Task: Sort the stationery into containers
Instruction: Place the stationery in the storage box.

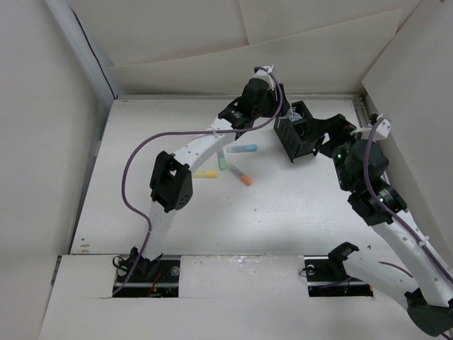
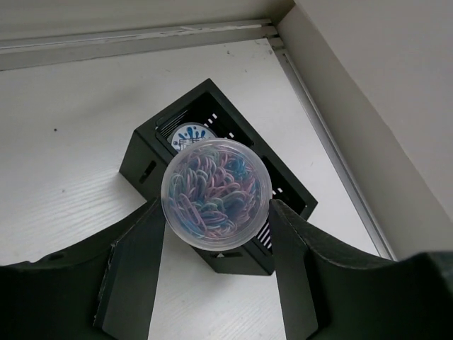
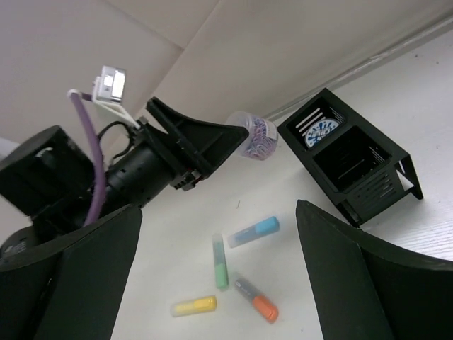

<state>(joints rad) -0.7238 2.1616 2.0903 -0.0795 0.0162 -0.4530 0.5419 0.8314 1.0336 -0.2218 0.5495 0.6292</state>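
My left gripper (image 2: pixel 216 216) is shut on a small clear cylinder (image 2: pixel 216 193) full of coloured paper clips and holds it above the black organizer (image 2: pixel 145 161). A bluish-white round piece (image 2: pixel 185 136) lies in the organizer's far compartment. The right wrist view also shows the cylinder (image 3: pixel 256 134), the organizer (image 3: pixel 368 191) and the round piece (image 3: pixel 320 131). Blue (image 1: pixel 242 149), green (image 1: pixel 221 161), yellow (image 1: pixel 206 173) and orange-tipped (image 1: pixel 242 176) markers lie loose on the table left of the organizer (image 1: pixel 301 138). My right gripper (image 3: pixel 218 209) is open and empty, to the right of the organizer.
White walls enclose the table (image 1: pixel 283 219) at the back and on both sides. The organizer stands near the back right corner, close to the right wall's rail (image 2: pixel 333 149). The left arm (image 1: pixel 198 145) reaches across over the markers.
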